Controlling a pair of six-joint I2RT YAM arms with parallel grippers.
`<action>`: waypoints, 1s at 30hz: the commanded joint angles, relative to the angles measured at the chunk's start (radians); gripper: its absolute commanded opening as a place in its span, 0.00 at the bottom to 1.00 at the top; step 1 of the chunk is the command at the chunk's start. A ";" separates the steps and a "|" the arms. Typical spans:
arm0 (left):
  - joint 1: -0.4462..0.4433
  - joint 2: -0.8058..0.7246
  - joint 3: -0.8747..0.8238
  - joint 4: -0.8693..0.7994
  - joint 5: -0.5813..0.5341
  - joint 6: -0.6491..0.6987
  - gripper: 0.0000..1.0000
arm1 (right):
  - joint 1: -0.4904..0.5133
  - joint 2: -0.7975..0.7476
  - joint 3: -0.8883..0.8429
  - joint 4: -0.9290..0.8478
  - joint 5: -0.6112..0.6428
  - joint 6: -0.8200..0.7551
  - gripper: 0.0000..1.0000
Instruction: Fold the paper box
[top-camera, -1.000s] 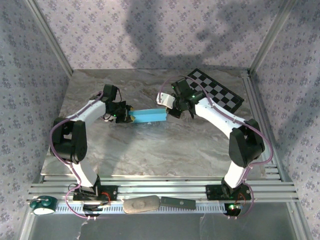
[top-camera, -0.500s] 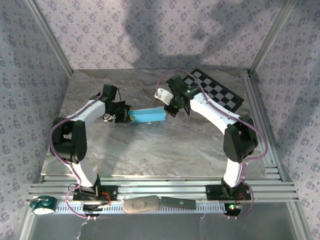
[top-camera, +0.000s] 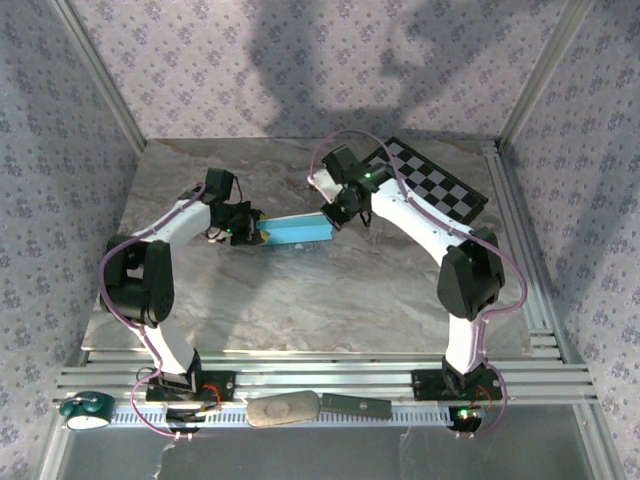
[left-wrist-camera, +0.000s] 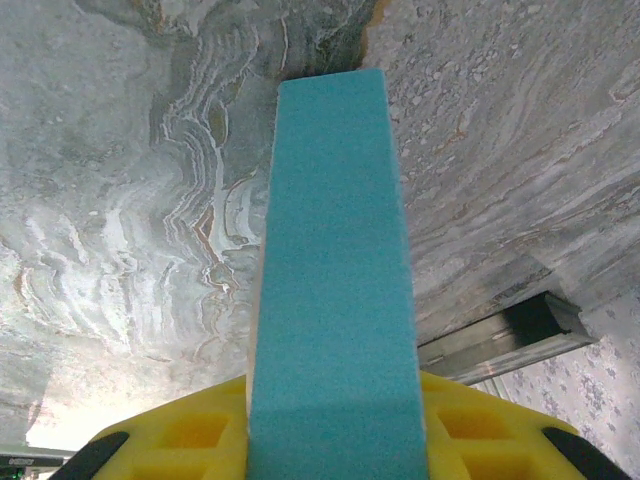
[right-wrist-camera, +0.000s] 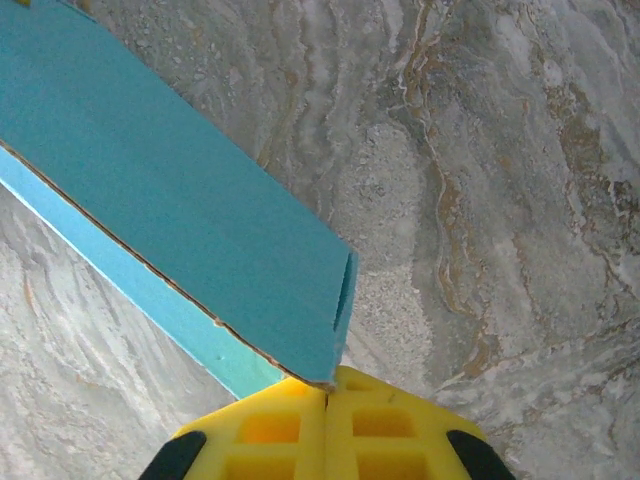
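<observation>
- Paper box: folded into a long bar shape, turquoise, spanned between both arms over mid-bench.
- Left pincer: clamped on the box's left end, apparently as an anchor.
- Right pincer: pads closed together, tips touching the box's right-end corner, probably to press it.

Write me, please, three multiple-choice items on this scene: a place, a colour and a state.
1. Where does the checkerboard lie?
A. table's far right
B. table's near left
C. table's middle
2. What colour is the paper box's outside?
A. white
B. turquoise
C. red
3. How is the left gripper?
A. open, clear of the box
B. shut on the box's end
C. shut on the checkerboard
1 A: top view shows it far right. 2 B: every visible face is turquoise. 3 B: yellow pads flank the box end.
</observation>
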 joint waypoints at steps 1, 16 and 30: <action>-0.017 0.026 0.025 0.004 -0.014 -0.005 0.13 | 0.035 0.024 0.076 -0.029 -0.043 0.116 0.00; -0.023 0.030 0.026 0.011 -0.015 -0.008 0.12 | 0.071 0.077 0.167 -0.093 0.014 0.366 0.00; -0.025 0.027 0.023 0.016 -0.012 -0.010 0.12 | 0.098 0.016 0.024 0.095 0.095 0.439 0.00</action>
